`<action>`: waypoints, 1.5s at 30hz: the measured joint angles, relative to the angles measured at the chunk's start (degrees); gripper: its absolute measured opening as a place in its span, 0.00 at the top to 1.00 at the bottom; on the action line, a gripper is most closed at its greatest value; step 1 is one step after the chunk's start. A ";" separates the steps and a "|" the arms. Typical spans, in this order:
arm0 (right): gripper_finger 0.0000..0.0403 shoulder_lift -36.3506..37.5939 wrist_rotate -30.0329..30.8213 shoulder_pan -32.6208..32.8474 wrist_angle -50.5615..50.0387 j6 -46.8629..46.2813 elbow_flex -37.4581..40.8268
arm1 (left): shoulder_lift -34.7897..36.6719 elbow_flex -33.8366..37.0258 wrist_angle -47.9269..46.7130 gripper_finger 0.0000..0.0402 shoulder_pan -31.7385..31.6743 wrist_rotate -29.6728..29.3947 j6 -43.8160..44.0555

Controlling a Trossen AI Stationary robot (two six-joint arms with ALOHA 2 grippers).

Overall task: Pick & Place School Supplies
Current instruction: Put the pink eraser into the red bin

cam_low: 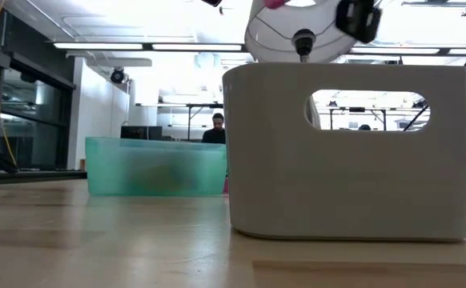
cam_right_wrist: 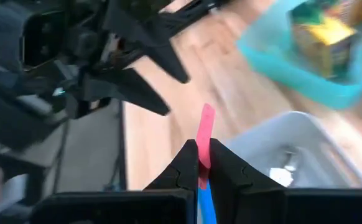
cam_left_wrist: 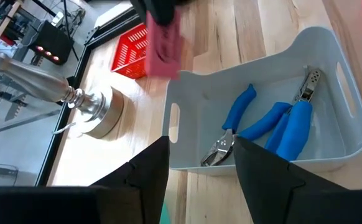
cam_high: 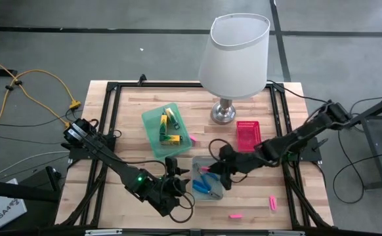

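Pink is the bar (cam_right_wrist: 204, 134) that my right gripper (cam_right_wrist: 201, 163) holds: my two fingers are pressed on its lower part and the rest stands up between them. From above, this gripper (cam_high: 215, 172) hangs over the grey tray (cam_high: 215, 194), near the tray's edge on the lamp side. In my left wrist view the same bar (cam_left_wrist: 164, 45) shows above the tray's rim (cam_left_wrist: 243, 67), apart from it.

My left gripper (cam_left_wrist: 199, 165) is just beside the grey tray, on the side away from the lamp (cam_high: 233, 59), and its fingers stand wide with nothing between them. From above I see it (cam_high: 173, 176) close to the tray's left wall.

Inside the grey tray lie the blue-handled pliers (cam_left_wrist: 246, 127), with the metal jaws toward my left fingers, and next to them, touching, a second blue-handled tool (cam_left_wrist: 296, 121); I cannot tell which tool it is.

The green tray (cam_high: 153, 134) sits further back, and in it are yellow-and-green pieces (cam_high: 169, 126). The pink tray (cam_high: 247, 136) is beside the lamp's foot. Two more pink bars (cam_high: 272, 203) lie on the table (cam_high: 125, 118) near the front right, well apart from the trays, and one small pink piece (cam_high: 192, 139) lies just beside the green tray.
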State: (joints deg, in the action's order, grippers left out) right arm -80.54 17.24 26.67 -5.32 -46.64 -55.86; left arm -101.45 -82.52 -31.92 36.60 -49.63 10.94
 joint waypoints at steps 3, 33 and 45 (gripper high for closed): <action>0.98 2.19 5.64 1.95 -7.66 -1.61 -0.07 | 0.00 0.00 0.00 0.57 0.00 0.00 0.00; 0.97 3.75 21.64 7.77 -66.99 -30.70 0.01 | 0.00 0.00 0.02 0.57 0.00 1.77 3.72; 0.97 3.27 21.17 3.76 -67.47 -31.34 5.67 | 0.00 0.00 0.04 0.57 0.00 1.89 4.13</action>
State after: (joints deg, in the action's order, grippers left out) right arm -77.27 38.41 30.43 -72.79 -77.98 -50.20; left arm -101.45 -82.52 -31.88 36.60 -47.74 15.07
